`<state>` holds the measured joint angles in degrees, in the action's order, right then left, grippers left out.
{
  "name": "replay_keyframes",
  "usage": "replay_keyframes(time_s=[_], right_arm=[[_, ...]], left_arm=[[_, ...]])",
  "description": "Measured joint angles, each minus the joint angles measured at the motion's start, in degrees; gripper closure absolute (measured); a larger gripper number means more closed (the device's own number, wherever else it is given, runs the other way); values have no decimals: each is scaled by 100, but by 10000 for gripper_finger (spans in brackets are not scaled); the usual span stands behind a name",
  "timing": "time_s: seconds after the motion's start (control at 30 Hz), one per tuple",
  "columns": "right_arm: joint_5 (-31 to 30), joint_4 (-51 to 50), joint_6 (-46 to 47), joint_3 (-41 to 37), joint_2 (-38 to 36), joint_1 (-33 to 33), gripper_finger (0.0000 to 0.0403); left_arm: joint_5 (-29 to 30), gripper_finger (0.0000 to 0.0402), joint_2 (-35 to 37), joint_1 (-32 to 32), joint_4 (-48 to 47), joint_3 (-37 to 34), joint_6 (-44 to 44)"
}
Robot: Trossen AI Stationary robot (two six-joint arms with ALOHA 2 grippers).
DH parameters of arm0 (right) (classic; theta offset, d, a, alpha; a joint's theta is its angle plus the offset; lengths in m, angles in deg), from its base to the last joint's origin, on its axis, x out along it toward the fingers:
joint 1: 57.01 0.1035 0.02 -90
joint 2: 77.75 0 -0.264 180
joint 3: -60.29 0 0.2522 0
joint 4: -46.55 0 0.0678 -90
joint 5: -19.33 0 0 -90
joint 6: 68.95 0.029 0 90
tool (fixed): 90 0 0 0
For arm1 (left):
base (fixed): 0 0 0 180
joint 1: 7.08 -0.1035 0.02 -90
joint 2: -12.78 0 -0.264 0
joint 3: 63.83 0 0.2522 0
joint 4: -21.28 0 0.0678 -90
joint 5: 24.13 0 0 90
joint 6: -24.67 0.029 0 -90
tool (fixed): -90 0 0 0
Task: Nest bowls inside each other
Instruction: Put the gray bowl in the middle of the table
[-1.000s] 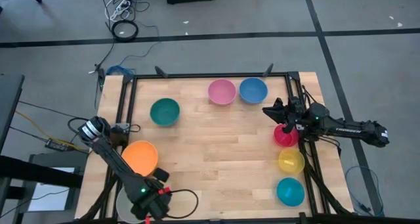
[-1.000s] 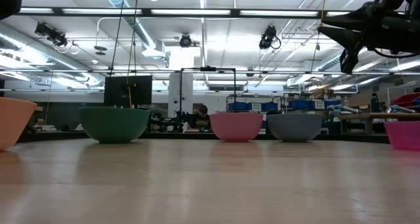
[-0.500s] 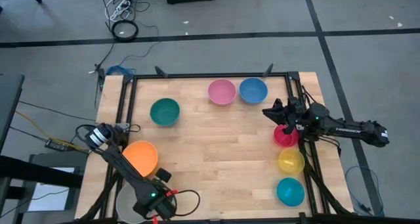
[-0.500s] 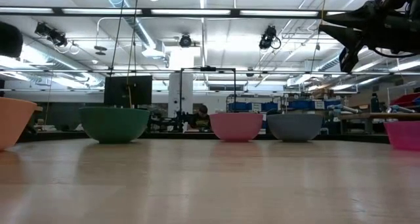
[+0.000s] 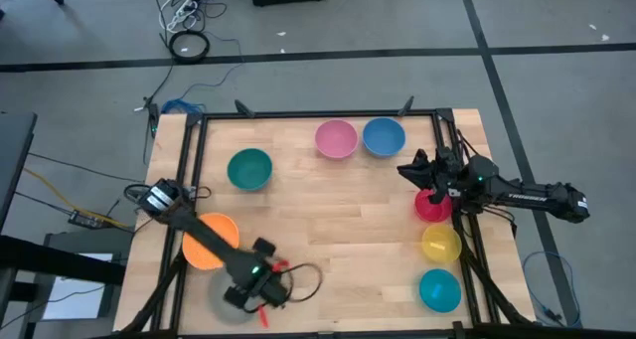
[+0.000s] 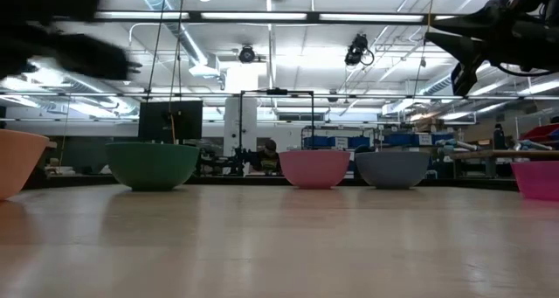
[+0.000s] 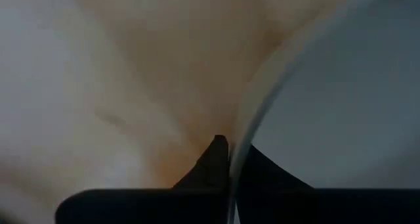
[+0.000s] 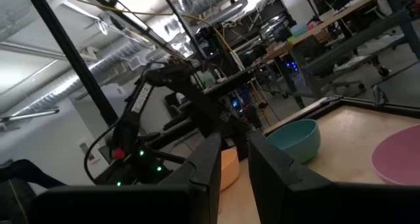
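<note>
The left gripper (image 7: 228, 159) is pinching the rim of the round grey-white plastic bowl (image 7: 341, 99); the round orange plastic bowl (image 5: 204, 242) is lying just beside it.

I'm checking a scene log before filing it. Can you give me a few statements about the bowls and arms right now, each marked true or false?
1. The pink bowl sits beside the blue bowl. True.
2. The left gripper's fingers are shut on the grey-white bowl's rim. True.
3. The yellow bowl is nested in the cyan bowl. False: they sit apart.
4. The right gripper holds the dark green bowl. False: it hovers near the magenta-red bowl, holding nothing.
</note>
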<state>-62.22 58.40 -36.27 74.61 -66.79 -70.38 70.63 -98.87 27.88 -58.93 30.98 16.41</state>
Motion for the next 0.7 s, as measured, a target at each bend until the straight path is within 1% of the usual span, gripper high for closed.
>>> replay_keyframes(time_s=[0.2,0.37,0.43,0.5,0.6,0.7], right_arm=[[108,0,-13,0,0,0,337],[441,-2,10,0,0,0,337],[557,-2,12,0,0,2,337],[641,-4,13,0,2,2,337],[680,-4,13,0,0,2,337],[680,-37,9,2,0,2,337]], left_arm=[[1321,389,9,-1186,811,379,615],[2014,391,-3,-2196,1953,629,1269],[2093,391,-13,-2537,2146,666,1517],[2036,391,-17,-2837,2303,675,1673],[1699,391,-19,-3200,2212,672,1734],[1459,391,-44,-3392,2247,674,1867]])
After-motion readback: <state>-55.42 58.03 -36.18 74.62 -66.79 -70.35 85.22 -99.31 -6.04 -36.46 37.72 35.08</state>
